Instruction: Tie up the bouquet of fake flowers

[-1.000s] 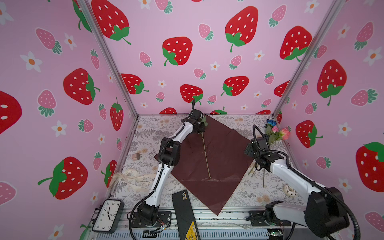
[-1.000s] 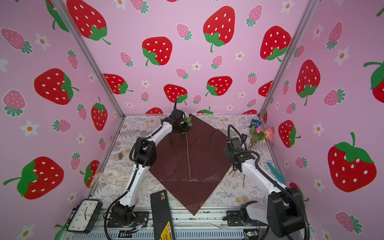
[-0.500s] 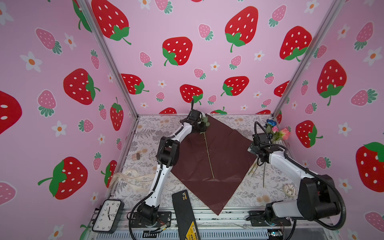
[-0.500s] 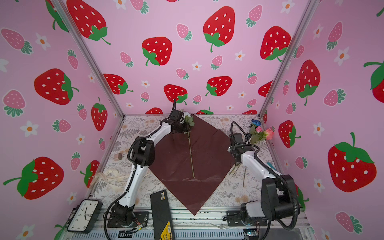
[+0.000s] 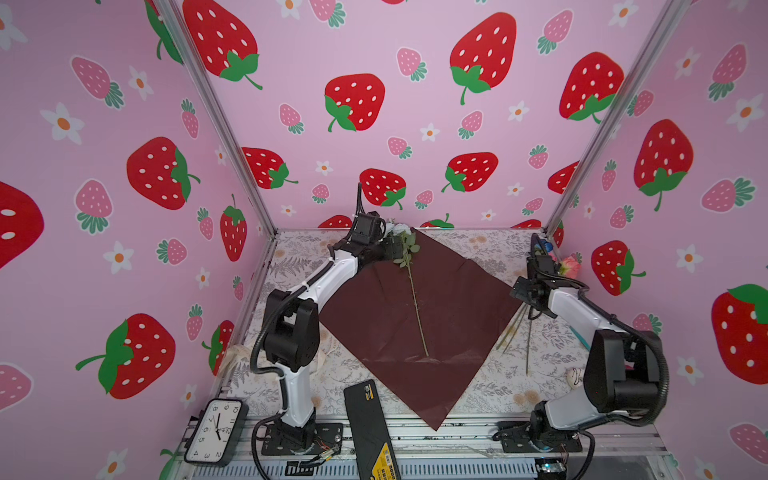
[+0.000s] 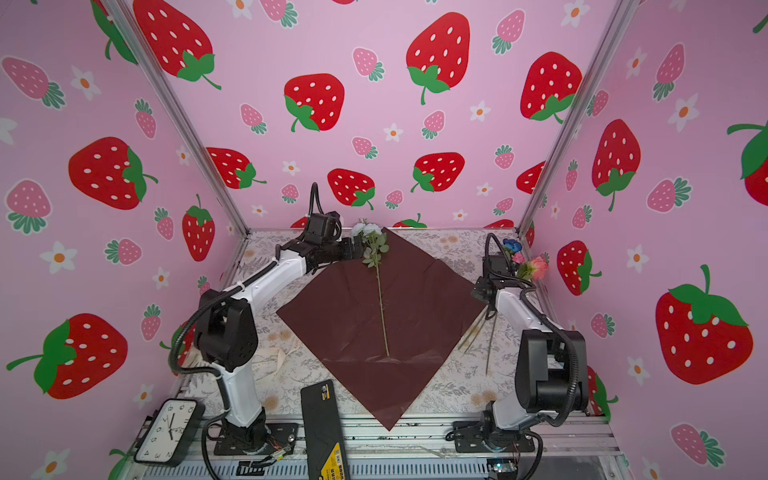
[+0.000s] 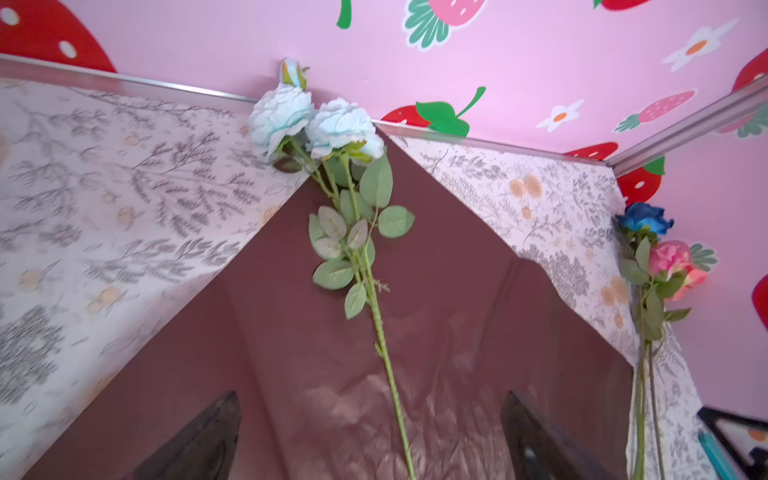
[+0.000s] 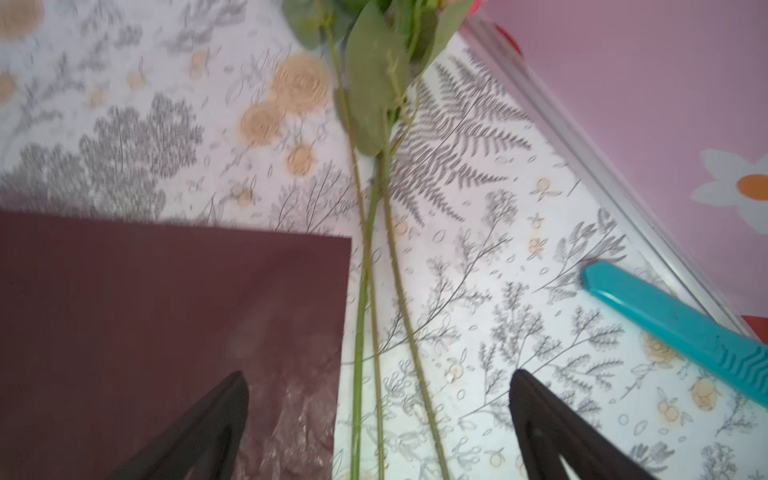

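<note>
Releasing its hold within the last second, the left gripper (image 7: 370, 399) now stands with its jaws wide apart and pinches nothing. The long green-stemmed artificial flower with pale blue-white blooms (image 7: 374, 299) lies free along the middle of the dark red glossy wrapping paper (image 5: 457, 316). Its blooms are at the far corner of the sheet, just beside the back wall. So the first flower is placed, I think.

The right gripper (image 8: 379, 374) has meanwhile travelled toward the right wall. It hovers open over the thin stems of the dark blue and pink-coral artificial flowers (image 7: 665, 259). These rest on the floral-printed table cover (image 5: 299, 257), just beside the right corner of the paper and not on it. In the right wrist view the stems pass between the jaws, but the jaws are not closed on them.

The bouquet is therefore not gathered yet: three flowers must still come onto the paper, and wrapping and tying are not begun. The cream ribbon (image 5: 239, 353) lies untouched near the left arm's base.
</note>
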### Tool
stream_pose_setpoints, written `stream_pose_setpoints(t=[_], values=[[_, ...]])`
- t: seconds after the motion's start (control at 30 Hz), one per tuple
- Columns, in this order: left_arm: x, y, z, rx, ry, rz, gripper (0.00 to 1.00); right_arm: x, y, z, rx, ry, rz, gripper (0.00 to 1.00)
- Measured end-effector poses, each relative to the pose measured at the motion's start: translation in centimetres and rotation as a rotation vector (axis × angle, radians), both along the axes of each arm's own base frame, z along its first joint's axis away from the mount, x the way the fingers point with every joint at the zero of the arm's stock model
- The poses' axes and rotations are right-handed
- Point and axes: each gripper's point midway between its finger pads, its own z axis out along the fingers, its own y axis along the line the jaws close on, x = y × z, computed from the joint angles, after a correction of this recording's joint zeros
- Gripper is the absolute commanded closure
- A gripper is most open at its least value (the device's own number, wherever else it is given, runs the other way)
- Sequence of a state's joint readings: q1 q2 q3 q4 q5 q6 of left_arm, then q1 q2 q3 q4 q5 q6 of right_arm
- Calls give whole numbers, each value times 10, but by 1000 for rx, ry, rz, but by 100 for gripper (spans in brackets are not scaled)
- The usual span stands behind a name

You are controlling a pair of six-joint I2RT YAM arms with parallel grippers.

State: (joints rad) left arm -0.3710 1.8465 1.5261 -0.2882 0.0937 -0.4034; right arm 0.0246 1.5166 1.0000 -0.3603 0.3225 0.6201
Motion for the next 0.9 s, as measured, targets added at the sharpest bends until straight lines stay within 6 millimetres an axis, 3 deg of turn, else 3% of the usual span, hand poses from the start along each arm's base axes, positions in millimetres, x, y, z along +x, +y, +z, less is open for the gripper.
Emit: stream_pose_setpoints(t=[0.13,0.23,0.33,0.47,0.7,0.9], values=[[-46,24,-13,20,19,36,1,19,-26,15,15,-59,-19,17],[-80,43,-25,34,38,69,0,39,-35,19,18,-79,3,32],[-109,60,-29,36,27,106,1,55,-38,11,27,-69,33,45],[-138,77,-27,28,-6,145,2,64,-35,-5,40,-30,72,54],[-168,98,-22,15,-64,200,3,61,-35,-20,46,17,89,66],[-174,108,-20,22,-85,240,3,53,-34,-37,59,59,91,68]])
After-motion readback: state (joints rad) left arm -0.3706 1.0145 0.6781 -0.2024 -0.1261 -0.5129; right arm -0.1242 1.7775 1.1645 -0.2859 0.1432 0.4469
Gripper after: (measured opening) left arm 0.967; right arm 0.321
